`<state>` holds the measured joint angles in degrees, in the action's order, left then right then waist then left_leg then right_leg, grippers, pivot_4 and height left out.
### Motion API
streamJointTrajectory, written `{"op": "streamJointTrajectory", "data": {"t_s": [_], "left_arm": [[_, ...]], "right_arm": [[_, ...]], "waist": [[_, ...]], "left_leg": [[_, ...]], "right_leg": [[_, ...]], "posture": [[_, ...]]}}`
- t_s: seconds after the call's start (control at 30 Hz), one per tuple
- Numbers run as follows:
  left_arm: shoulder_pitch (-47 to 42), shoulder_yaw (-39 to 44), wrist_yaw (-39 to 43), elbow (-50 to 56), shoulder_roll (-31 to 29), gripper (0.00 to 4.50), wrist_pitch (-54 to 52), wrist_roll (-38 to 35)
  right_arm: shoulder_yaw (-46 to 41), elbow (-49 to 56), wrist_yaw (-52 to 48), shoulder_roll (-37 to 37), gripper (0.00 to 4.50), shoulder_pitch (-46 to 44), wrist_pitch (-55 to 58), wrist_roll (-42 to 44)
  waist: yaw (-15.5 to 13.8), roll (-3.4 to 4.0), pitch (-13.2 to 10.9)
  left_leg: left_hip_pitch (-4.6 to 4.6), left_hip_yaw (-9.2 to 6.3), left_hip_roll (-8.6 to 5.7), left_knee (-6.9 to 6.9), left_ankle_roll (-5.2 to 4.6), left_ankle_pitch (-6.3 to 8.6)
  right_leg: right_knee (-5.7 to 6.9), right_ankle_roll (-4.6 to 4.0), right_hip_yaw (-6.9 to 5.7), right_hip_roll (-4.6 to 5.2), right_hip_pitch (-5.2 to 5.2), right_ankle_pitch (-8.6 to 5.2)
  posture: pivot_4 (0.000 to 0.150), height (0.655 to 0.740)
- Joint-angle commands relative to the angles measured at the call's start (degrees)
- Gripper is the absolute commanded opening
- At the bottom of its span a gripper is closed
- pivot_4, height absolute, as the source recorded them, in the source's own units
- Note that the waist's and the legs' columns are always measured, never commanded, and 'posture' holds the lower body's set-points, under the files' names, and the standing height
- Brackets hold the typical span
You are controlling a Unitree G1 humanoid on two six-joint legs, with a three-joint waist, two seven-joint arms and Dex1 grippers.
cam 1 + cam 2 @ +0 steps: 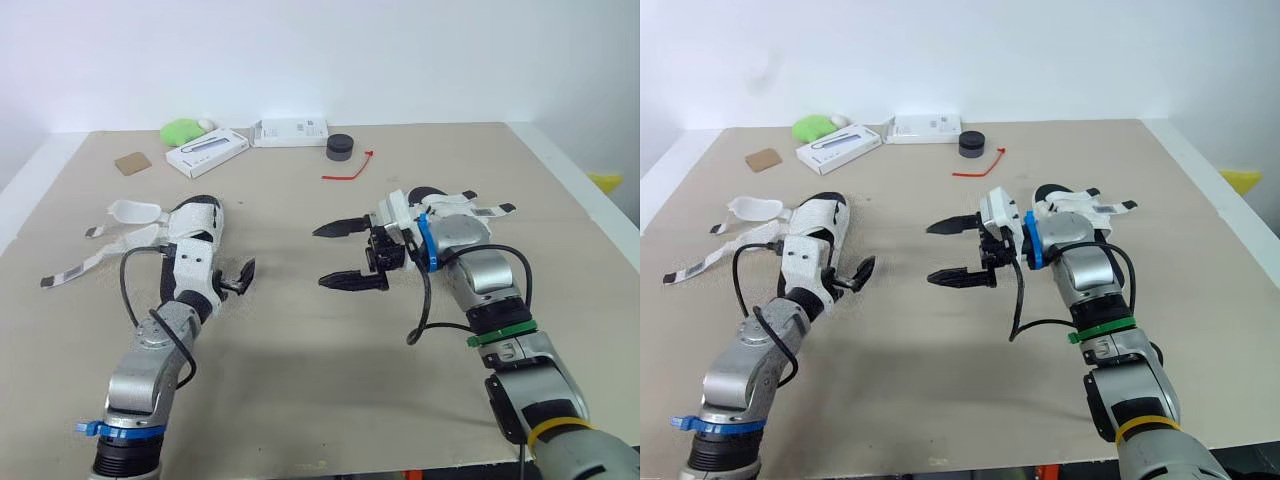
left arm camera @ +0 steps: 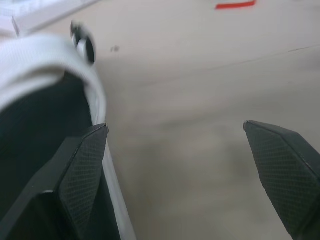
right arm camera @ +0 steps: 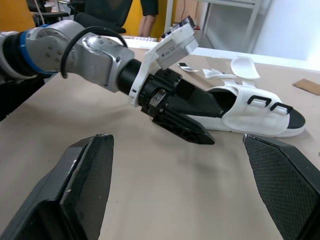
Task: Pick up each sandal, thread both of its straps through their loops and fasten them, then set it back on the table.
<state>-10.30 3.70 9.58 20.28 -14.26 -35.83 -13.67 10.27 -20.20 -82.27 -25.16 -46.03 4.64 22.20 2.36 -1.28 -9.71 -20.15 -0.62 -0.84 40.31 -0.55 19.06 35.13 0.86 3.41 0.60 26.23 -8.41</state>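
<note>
Eye view: table (image 1: 300, 360); first sandal (image 1: 200, 222), white, laid at robot's left, straps (image 1: 75, 268) left loose, splayed on tabletop; second sandal (image 1: 455, 205), white, laid at right, partly hidden behind right arm. Right gripper (image 1: 320, 256) placed between the two, fingers spread wide, nothing held
Left wrist view: left gripper (image 2: 175, 127) fingers spread wide, nothing clasped; one finger (image 2: 80, 170) set against first sandal's rim
Right wrist view: two dark loops (image 3: 262, 102) seen on first sandal's upper
</note>
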Motion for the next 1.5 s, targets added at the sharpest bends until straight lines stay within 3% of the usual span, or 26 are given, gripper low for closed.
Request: {"op": "streamJointTrajectory", "data": {"t_s": [0.03, 0.5, 1.0, 1.13, 1.37, 1.5], "left_arm": [[-2.58, 1.57, -3.58, 1.11, 0.26, 4.50, -1.76, 1.88], [-12.16, 7.12, -6.31, -8.67, 1.81, 4.50, -4.05, 0.03], [-22.06, 5.89, -3.04, -23.40, 1.42, 4.50, -2.55, 0.22], [-22.80, 7.10, -3.64, -25.63, 1.13, 3.19, -1.57, 0.33], [-23.68, 7.02, -0.03, -27.23, -1.37, 0.05, 1.14, 0.16], [-22.53, 4.52, 6.63, -26.29, -4.62, 0.02, 3.90, 0.33]], "right_arm": [[-1.78, 2.07, 0.54, -0.38, 4.44, 0.04, -0.75, 0.02], [-1.77, 1.92, 2.03, -0.57, 4.44, 0.86, -2.14, -1.13], [-1.74, 1.50, 3.12, -0.22, 4.44, 0.47, -3.19, -2.08], [-1.71, 2.08, 3.22, -0.41, 4.50, 0.78, -3.08, -2.12], [-1.90, 2.58, 3.47, -0.49, 4.50, 0.70, -2.72, -1.90], [-2.48, 3.79, 3.56, -0.74, 4.50, 0.67, -1.03, -0.59]], "waist": [[0.01, 0.00, 0.00], [0.02, -0.02, 0.01], [0.02, -0.02, 0.01], [0.02, -0.02, 0.01], [0.02, -0.02, 0.01], [0.04, -0.02, 0.01]], "left_leg": [[0.00, -0.03, 0.00, 0.00, 0.05, -0.03], [-0.03, -0.12, 0.02, 0.00, 0.15, -0.12], [-0.06, -0.24, -0.05, 0.00, 0.28, -0.19], [-0.07, -0.27, -0.06, 0.00, 0.34, -0.23], [-0.08, -0.33, -0.12, 0.00, 0.43, -0.28], [-0.12, -0.38, -0.14, 0.00, 0.47, -0.30]], "right_leg": [[0.02, -0.02, -0.02, -0.01, 0.00, 0.02], [0.03, -0.11, -0.09, -0.09, 0.00, 0.13], [0.03, -0.10, -0.18, -0.01, -0.01, 0.14], [0.05, -0.10, -0.20, 0.01, -0.01, 0.14], [0.06, -0.07, -0.23, 0.05, -0.02, 0.17], [0.06, -0.07, -0.28, 0.09, 0.00, 0.17]], "posture": [[0.150, 0.7400], [0.150, 0.7400], [0.150, 0.7400], [0.150, 0.7400], [0.150, 0.7400], [0.150, 0.7400]]}}
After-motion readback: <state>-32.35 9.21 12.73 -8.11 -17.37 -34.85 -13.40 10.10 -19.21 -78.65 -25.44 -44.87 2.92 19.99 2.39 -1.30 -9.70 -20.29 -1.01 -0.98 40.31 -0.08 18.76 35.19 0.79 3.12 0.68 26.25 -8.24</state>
